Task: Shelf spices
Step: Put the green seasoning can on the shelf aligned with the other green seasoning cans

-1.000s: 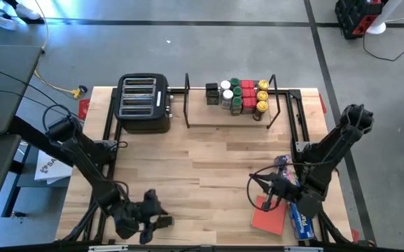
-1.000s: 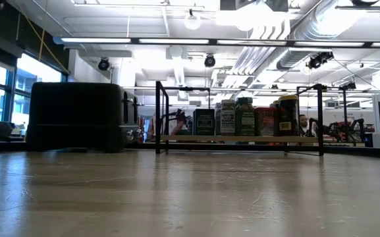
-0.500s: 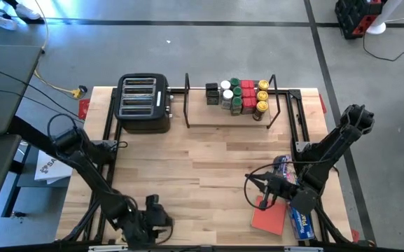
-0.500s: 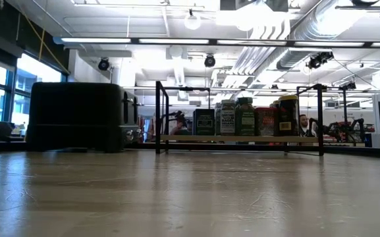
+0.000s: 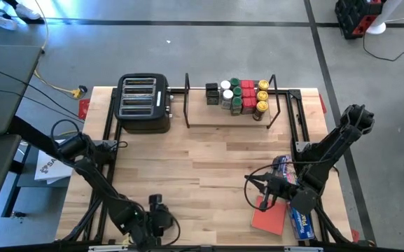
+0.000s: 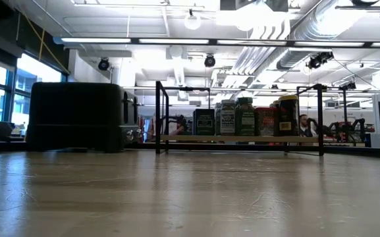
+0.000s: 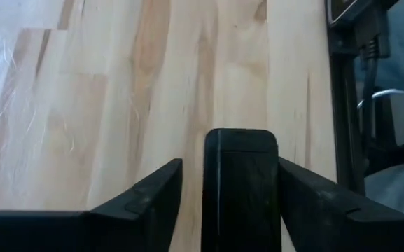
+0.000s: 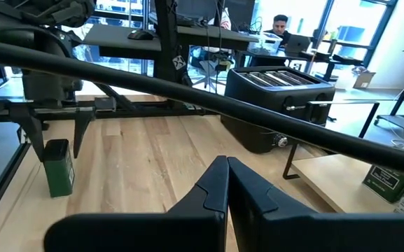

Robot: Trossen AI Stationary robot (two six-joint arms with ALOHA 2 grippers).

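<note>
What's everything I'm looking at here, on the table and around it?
table: one, light wood, under everything
toaster: one, black, far left corner
shelf: one, black wire with a wooden base, right of the toaster
spices: about a dozen, with red, green, yellow, white and black tops, bunched on the shelf's right half
green tin: one, upright near the front left edge
red pad: one, front right
blue box: one, beside the red pad
people: at least two, in the room beyond the table
left gripper: open, fingers either side of the green tin
right gripper: shut, over the front right
</note>
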